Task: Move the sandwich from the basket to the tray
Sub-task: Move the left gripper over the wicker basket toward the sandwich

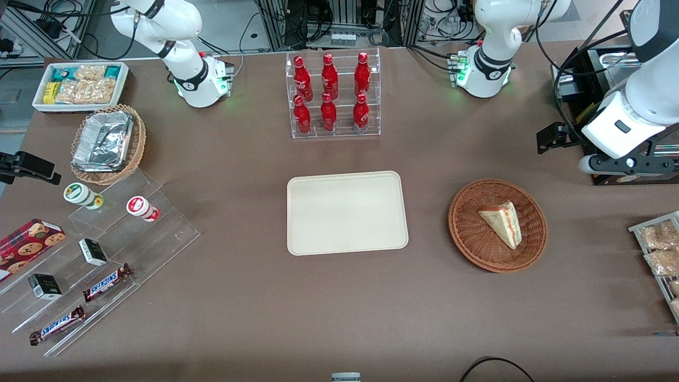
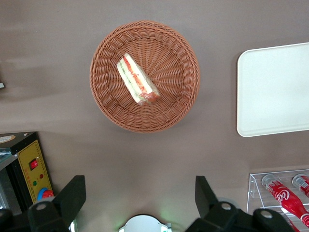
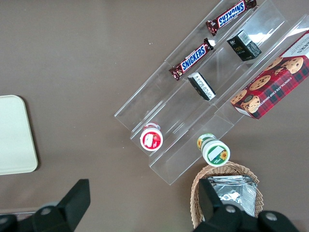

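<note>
sandwich (image 2: 137,79) is lying in the basket (image 2: 179,104), just beside the tray (image 1: 313,233), which sits bare, ready for the drop. end effector (image 2: 140,200) hangs high above the table (image 1: 371,318) near the basket, fingers spread wide, gripping nothing, probably lining up a top-down grab.

Counting what sits on the table

Six red bottles (image 1: 329,74), two Snickers bars (image 1: 107,281), two dark boxes (image 1: 93,251), two lidded cups (image 1: 142,207), one cookie box (image 1: 29,241), one tray (image 1: 347,212), one sandwich (image 1: 501,222), one reddish basket (image 1: 472,239), one tan basket (image 1: 139,143). One gripper (image 2: 139,186) hangs spread wide above the reddish basket's end.
</note>
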Tool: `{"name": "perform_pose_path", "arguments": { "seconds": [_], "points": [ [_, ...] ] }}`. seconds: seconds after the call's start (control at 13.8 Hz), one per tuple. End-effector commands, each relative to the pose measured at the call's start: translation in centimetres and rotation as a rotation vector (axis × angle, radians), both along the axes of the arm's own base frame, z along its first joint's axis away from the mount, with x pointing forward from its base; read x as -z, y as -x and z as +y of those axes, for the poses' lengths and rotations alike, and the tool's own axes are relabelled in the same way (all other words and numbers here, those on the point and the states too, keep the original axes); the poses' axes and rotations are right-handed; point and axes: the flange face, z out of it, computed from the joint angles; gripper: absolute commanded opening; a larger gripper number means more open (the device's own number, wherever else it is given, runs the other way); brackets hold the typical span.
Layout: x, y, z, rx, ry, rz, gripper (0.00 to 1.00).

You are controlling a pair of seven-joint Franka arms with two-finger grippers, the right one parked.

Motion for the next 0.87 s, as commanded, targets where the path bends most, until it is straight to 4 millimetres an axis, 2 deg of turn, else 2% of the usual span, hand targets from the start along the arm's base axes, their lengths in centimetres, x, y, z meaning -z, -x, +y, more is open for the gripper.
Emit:
{"name": "perform_pose_path", "arguments": {
  "seconds": [0.0, 0.15, 0.29, 0.8],
  "points": [
    [-0.3, -0.2, 0.1, 0.014, 0.013, 0.002, 1.0],
    [0.5, -0.6, 0.0, 0.015, 0.015, -0.002, 1.0],
    [2.9, -1.2, -0.3, 0.021, 0.013, 0.003, 1.0],
    [14.3, -1.5, -0.2, 0.009, 0.02, -0.048, 1.0]
  ]
}}
